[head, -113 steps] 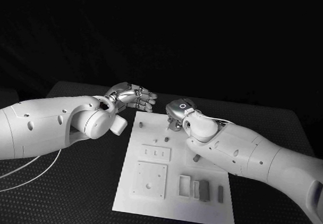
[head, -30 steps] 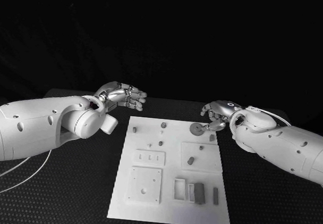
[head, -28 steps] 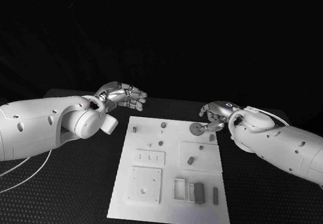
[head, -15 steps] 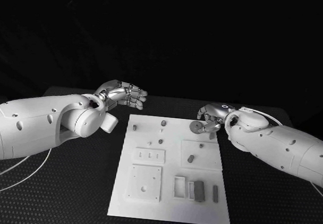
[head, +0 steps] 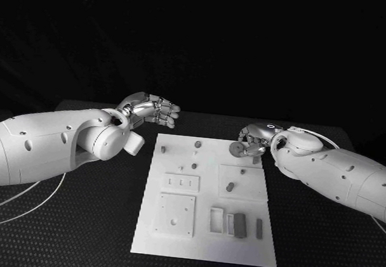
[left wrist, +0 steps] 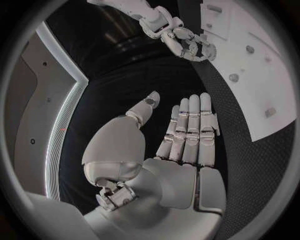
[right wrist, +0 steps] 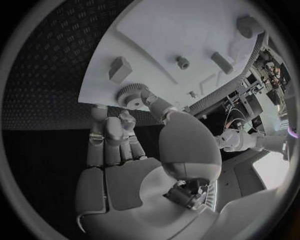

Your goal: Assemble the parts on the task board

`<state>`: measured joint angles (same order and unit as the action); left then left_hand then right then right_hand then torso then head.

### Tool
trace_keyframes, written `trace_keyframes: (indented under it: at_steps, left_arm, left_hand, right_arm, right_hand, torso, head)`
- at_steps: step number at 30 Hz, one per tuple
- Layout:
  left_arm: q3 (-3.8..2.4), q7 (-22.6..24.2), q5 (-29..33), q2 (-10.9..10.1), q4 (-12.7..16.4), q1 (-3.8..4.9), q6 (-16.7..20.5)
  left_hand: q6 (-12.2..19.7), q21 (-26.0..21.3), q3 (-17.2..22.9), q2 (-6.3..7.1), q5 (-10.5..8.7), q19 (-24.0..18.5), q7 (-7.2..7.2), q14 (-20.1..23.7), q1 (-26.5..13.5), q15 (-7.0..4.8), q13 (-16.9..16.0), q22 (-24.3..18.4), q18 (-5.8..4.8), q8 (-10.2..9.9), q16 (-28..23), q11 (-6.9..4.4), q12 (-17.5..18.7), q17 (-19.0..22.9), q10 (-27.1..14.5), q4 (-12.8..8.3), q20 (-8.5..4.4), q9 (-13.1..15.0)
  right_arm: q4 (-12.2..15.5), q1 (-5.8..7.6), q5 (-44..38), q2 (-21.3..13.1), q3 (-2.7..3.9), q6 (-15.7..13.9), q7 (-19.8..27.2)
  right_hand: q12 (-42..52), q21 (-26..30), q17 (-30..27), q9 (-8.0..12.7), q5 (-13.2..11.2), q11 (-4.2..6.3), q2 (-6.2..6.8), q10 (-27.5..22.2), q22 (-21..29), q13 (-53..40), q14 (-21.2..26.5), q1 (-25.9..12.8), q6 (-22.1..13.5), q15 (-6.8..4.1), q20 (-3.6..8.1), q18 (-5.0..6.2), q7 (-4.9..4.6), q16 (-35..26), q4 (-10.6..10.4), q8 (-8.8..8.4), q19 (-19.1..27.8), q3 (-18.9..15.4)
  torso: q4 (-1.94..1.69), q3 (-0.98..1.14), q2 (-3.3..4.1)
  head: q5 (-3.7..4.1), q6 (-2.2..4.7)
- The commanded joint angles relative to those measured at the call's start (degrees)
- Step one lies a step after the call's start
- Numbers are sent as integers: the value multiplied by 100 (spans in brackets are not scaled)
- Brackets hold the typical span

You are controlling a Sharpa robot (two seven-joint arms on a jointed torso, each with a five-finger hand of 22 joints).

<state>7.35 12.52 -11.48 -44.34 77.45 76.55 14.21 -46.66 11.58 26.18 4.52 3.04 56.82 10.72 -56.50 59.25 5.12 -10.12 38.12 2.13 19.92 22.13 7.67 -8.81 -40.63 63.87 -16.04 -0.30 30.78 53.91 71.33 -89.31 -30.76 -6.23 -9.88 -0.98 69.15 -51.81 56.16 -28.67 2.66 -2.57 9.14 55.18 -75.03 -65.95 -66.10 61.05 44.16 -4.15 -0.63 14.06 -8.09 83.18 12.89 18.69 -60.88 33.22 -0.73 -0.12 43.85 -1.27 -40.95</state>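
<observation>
The left hand (head: 149, 111) hovers empty off the task board's (head: 202, 246) far-left corner, fingers straight. On the board, several parts (head: 236, 225) lie loose near the front, so most assembly looks undone. The right hand (head: 253, 138) is part open around a small gear (head: 238, 149) at the far-right corner.

You're in a robotics lab: black textured tabletop (head: 74, 224), dark backdrop, white task board (head: 203, 243) with fixtures, equipment racks past the board's edge.

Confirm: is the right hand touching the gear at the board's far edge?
Touching. In the right wrist view, the right hand touches the gear with its thumb tip, at the task board edge.
</observation>
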Motion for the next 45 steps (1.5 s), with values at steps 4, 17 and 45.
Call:
trace_keyframes:
  at_steps: [4, 17, 45]
  left_arm:
    - [-6, 52, -22, -4, 42, 7, -86]
    - [-7, 41, -29, -25, 101, 18, -83]
    - [-7, 30, -37, -21, 134, 44, -81]
  left_hand:
    - [44, -21, -24, -3, -20, -22, 2, -23, 8, 36, -9, 7, 81, -34, -39, 1, 23, -8, 17, 10, 8, 6]
    - [44, -23, -21, -10, -20, -21, 2, -24, 11, 35, -12, 8, 82, -35, -44, 1, 27, -13, 18, 13, 7, 7]
    - [44, -27, -15, -13, -20, -20, 1, -28, 24, 34, -17, 10, 83, -37, -54, 0, 33, -24, 21, 10, 7, 8]
  right_arm:
    - [-43, -10, -7, 53, -5, 187, 93]
    - [-122, -50, 56, 164, -43, 415, 85]
    - [-400, -126, 239, 317, -174, 1137, 212]
  right_hand:
    - [55, -31, -35, -7, 23, 58, -278, -300, -110, 60, 49, -5, 421, 11, -8, 94, -16, 39, 71, 9, 50, 14]
    - [144, -71, -101, -13, 22, 34, -545, -341, -111, 169, 85, -157, 475, 35, -26, 94, -40, 103, 209, -14, 93, -22]
    - [219, -54, -197, 82, 22, -54, -293, -439, -98, 310, 169, -279, 247, 118, -46, 94, -133, 143, 161, -214, 147, 28]
  torso:
    - [-1, 1, 1]
    - [-3, -1, 0]
    - [1, 7, -3]
  head:
    - [-14, -21]
    - [-40, -82]
    - [-49, -151]
